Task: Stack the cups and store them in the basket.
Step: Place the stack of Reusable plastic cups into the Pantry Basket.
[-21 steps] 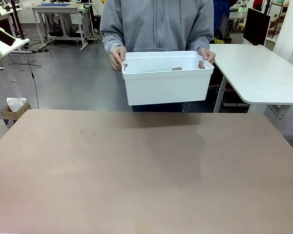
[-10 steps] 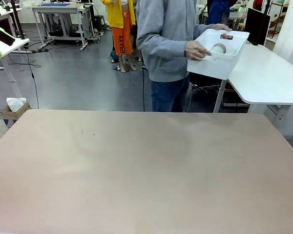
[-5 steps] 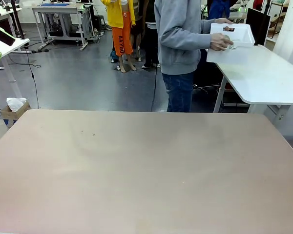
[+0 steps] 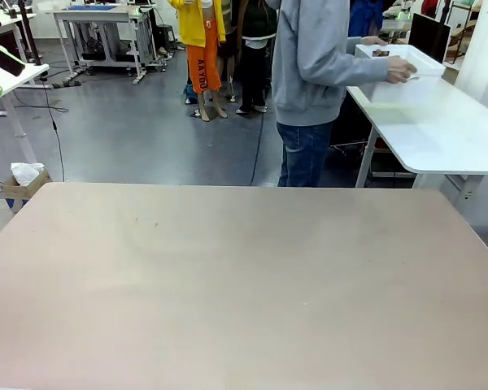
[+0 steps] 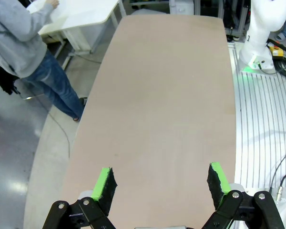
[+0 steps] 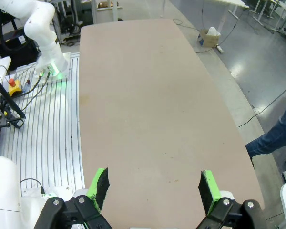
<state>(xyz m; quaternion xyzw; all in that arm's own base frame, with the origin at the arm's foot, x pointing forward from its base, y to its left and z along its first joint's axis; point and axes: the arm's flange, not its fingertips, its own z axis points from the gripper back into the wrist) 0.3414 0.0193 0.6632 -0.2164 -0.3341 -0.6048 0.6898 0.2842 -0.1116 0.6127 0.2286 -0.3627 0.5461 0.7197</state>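
2 claws spread wide, left claw [image 5: 162, 183], right claw [image 6: 152, 188], smooth matte table [image 4: 244, 284], white rectangular basket [image 4: 394, 63].

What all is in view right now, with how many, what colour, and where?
Basket: one, white, on the white side table beyond the brown table, in the person's hands.
Brown table: one, tan, across the near foreground.
White side table: one, white, far right.
Cardboard box: one, brown, on the floor at far left, white paper in it.
Person: one, grey hoodie and jeans, turned toward the side table.
Left gripper: black with green fingers, open above the brown table.
Right gripper: same colours, open above the brown table.
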